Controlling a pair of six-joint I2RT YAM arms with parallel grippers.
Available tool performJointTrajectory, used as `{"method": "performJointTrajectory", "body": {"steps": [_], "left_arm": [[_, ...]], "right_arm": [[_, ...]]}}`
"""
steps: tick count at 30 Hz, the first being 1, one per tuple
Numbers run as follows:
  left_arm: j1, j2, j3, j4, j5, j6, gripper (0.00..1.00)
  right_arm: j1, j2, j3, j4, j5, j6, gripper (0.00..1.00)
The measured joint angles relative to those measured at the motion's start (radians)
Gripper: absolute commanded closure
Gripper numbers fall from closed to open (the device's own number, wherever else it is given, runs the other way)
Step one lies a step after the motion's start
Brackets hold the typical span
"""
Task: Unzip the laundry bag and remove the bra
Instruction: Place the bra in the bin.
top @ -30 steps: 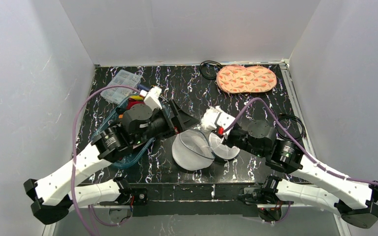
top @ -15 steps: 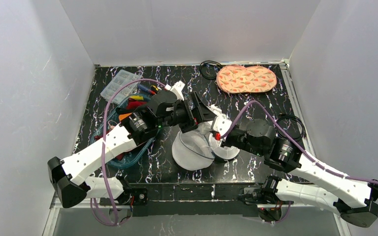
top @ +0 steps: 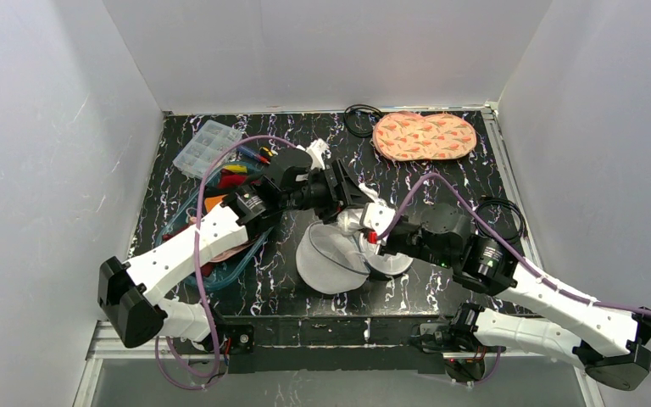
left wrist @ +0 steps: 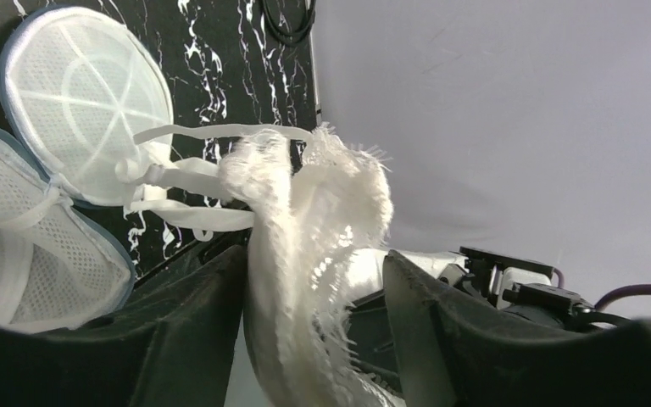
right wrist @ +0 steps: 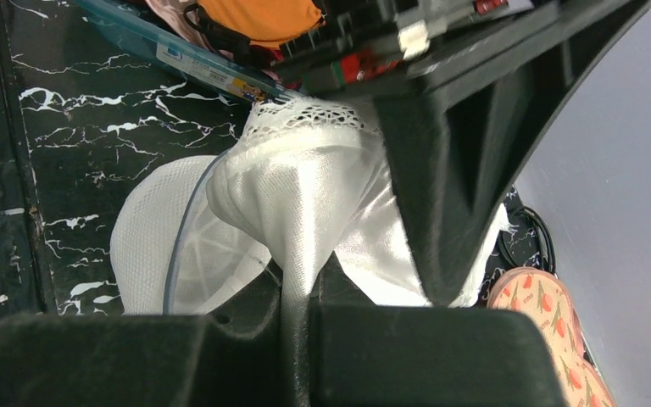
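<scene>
While the right gripper is pinching a fold of the white satin bra between jaws closed tight, the left gripper is reaching in from the left. Its jaws are standing partly apart on either side of the bra's frayed lace edge. The lace is brushing both fingers without looking squeezed.

Both grippers are meeting just far of the table's middle, and the bra is hanging raised between them. Its bunched length is running from the right gripper to the left one. In the left wrist view, thin white straps are trailing from the lace toward the bag; whether they are touching it I cannot tell.

The laundry bag is lying unzipped on the near-centre of the table, just near of and below the grippers. Its two round mesh halves are sitting side by side, so the opened pair's long axis is running left to right. The left half is sitting like a shallow bowl with blue-grey trim along its rim. The right half is lying flatter, partly hidden under the right gripper.

A clear compartment box is sitting at the far left. A blue tray holding an orange cloth is lying left of the bag. A peach printed pad is resting at the far right, with a black cable loop just beside its left end.
</scene>
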Motion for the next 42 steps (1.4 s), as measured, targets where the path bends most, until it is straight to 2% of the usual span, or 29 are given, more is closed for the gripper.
{"method": "performJointTrajectory", "body": {"steps": [2, 5, 7, 8, 9, 10, 11, 12, 13, 17, 22, 26, 29, 34, 36, 42], "left_arm": [[0.000, 0.016, 0.000, 0.003, 0.015, 0.002, 0.69], [0.001, 0.027, 0.000, 0.003, 0.026, 0.013, 0.89], [0.004, 0.027, -0.001, 0.003, 0.030, 0.020, 1.00], [0.003, 0.027, -0.001, 0.003, 0.032, 0.024, 1.00], [0.003, 0.027, -0.001, 0.003, 0.033, 0.027, 1.00], [0.003, 0.027, -0.001, 0.003, 0.034, 0.029, 1.00], [0.003, 0.027, -0.001, 0.003, 0.034, 0.031, 1.00], [0.004, 0.027, -0.001, 0.003, 0.032, 0.032, 1.00], [0.005, 0.027, -0.001, 0.003, 0.031, 0.033, 1.00], [0.011, 0.013, -0.005, 0.009, 0.008, 0.034, 1.00], [0.015, -0.031, -0.007, -0.008, -0.016, 0.042, 1.00], [0.040, -0.112, -0.016, -0.023, -0.068, 0.104, 1.00], [0.065, -0.236, -0.050, -0.042, -0.143, 0.203, 1.00], [0.083, -0.465, -0.076, -0.146, -0.330, 0.401, 1.00], [0.088, -0.526, -0.055, -0.240, -0.428, 0.468, 1.00], [0.114, -0.554, 0.013, -0.492, -0.734, 0.571, 1.00]], "right_arm": [[0.000, 0.005, 0.003, -0.002, -0.003, 0.000, 0.99], [0.000, 0.008, 0.006, -0.004, -0.006, 0.001, 0.99], [0.000, 0.009, 0.006, -0.004, -0.007, 0.003, 0.93], [0.000, 0.011, 0.008, -0.007, -0.008, 0.003, 0.84], [0.000, 0.013, 0.008, -0.009, -0.009, 0.004, 0.68], [0.000, 0.015, 0.010, -0.011, -0.011, 0.006, 0.50], [0.000, 0.018, 0.015, -0.018, -0.014, 0.013, 0.21], [0.000, 0.021, 0.023, -0.025, -0.020, 0.024, 0.04], [0.000, 0.022, 0.032, -0.029, -0.025, 0.039, 0.02], [0.006, 0.022, 0.085, -0.049, -0.095, 0.113, 0.01], [0.005, 0.033, 0.235, -0.015, -0.190, 0.293, 0.01], [0.005, 0.039, 0.331, 0.067, -0.211, 0.478, 0.01], [0.005, 0.043, 0.373, 0.096, -0.189, 0.577, 0.01], [0.005, 0.048, 0.370, 0.108, -0.027, 0.692, 0.01], [0.005, 0.051, 0.341, 0.114, 0.044, 0.722, 0.01], [0.005, 0.033, 0.093, 0.160, 0.142, 0.792, 0.01]]}}
